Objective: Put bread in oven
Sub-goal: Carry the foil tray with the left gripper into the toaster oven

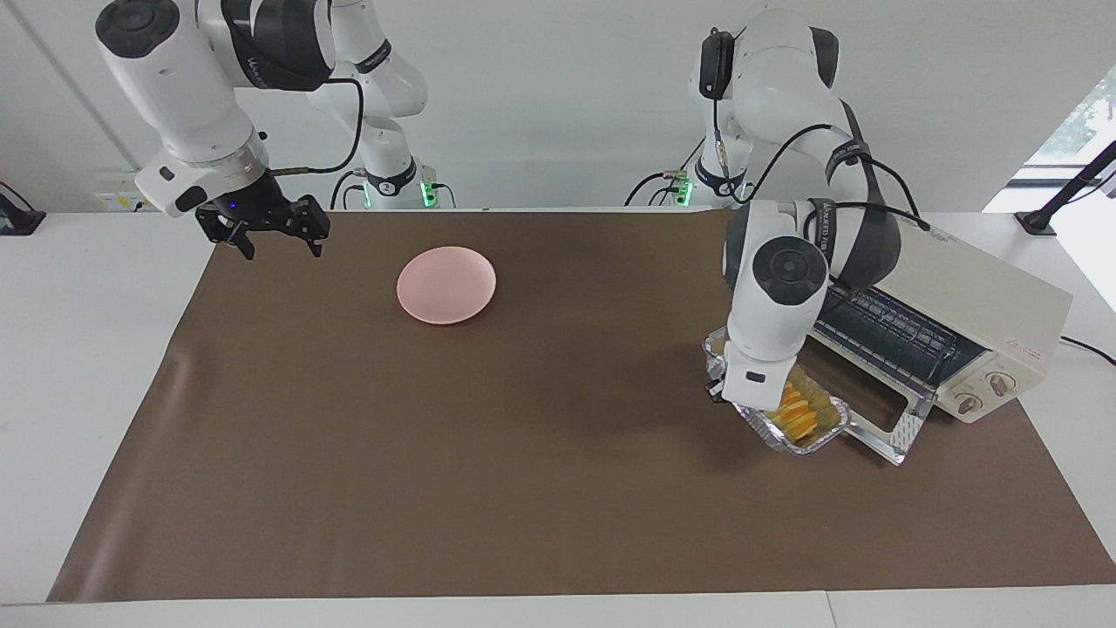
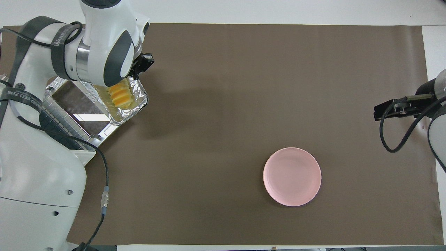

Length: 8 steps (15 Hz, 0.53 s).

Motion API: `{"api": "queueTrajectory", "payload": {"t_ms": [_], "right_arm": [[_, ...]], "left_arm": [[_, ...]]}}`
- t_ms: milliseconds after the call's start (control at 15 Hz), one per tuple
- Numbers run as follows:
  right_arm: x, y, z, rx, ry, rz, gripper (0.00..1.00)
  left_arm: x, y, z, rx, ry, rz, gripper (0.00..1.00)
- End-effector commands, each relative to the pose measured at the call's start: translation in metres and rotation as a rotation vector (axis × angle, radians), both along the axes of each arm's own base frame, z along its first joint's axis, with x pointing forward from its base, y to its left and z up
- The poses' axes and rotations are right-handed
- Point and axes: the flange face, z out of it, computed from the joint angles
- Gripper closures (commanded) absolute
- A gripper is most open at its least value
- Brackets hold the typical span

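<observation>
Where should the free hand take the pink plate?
By the rim of the plate, from straight above. It lies flat and shallow on the brown mat, so only its raised edge offers a pinch. The open right hand is closest to it.

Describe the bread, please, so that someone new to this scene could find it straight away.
Start at the cream-white oven at the left arm's end of the table, its glass door dropped open. Over that door's edge the left gripper carries a crinkled foil tray. The bread is the ridged golden-orange loaf lying in it, the only bright yellow thing here.
</observation>
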Motion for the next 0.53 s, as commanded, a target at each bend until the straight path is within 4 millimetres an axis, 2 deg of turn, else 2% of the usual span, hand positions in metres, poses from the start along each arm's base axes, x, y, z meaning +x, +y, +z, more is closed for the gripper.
{"api": "queueTrajectory", "payload": {"t_ms": [0,67,200,400,467], "right_arm": [[-0.004,-0.002,0.003,-0.004,0.008,0.003,0.0],[-0.004,-0.002,0.003,-0.004,0.008,0.003,0.0],[-0.004,-0.002,0.002,-0.004,0.009,0.003,0.0],[-0.004,-0.002,0.003,-0.004,0.008,0.003,0.0],[-0.004,-0.002,0.002,-0.004,0.009,0.003,0.0]], "left_arm": [[-0.002,0.04,0.016,0.048,0.033,0.091,1.0],[-0.003,0.05,0.021,0.054,0.037,0.108,1.0],[-0.003,0.067,0.014,0.066,0.058,0.134,1.0],[0.0,0.127,0.017,0.053,0.054,0.206,1.0],[-0.004,0.138,0.011,0.051,0.073,0.225,1.0]]}}
